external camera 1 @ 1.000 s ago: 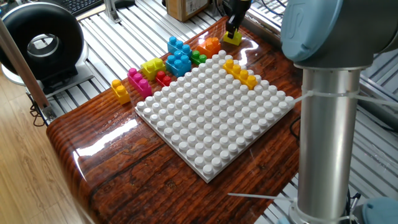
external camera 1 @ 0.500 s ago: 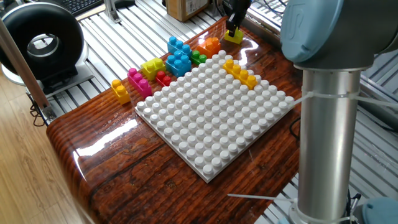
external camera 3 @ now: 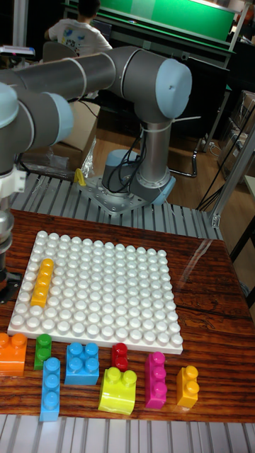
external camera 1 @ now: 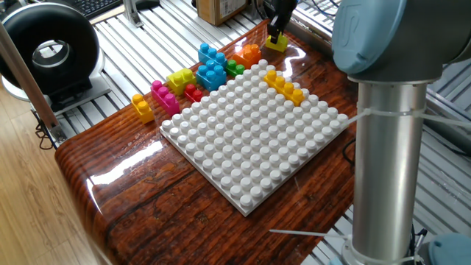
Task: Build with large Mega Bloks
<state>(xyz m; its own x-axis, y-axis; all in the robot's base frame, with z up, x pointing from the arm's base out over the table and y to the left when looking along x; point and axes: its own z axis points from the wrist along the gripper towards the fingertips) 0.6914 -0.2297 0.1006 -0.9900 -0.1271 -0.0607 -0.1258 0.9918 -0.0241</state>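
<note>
At the table's far corner my gripper (external camera 1: 275, 34) is shut on a small lime yellow brick (external camera 1: 277, 43), held just above the wood. A long yellow-orange brick (external camera 1: 284, 86) (external camera 3: 42, 282) sits on the white baseplate (external camera 1: 250, 140) (external camera 3: 106, 290) near that corner. Loose Mega Bloks line the plate's far-left side: orange (external camera 1: 250, 53), green (external camera 1: 235, 68), two blue (external camera 1: 213, 74), red (external camera 1: 193, 93), lime yellow (external camera 1: 179, 79), pink (external camera 1: 165, 96) and yellow-orange (external camera 1: 143, 107). In the tall fixed view the wrist shows at the left edge; the held brick is out of frame.
The arm's grey column (external camera 1: 386, 154) stands at the right in front of the table. A black ring-shaped device (external camera 1: 48, 46) and a cardboard box (external camera 1: 219, 9) lie beyond the table on the aluminium rails. The table's rounded wooden edge (external camera 1: 81, 177) runs along the left.
The gripper has risen slightly with the lime yellow brick in it. Nothing else has moved.
</note>
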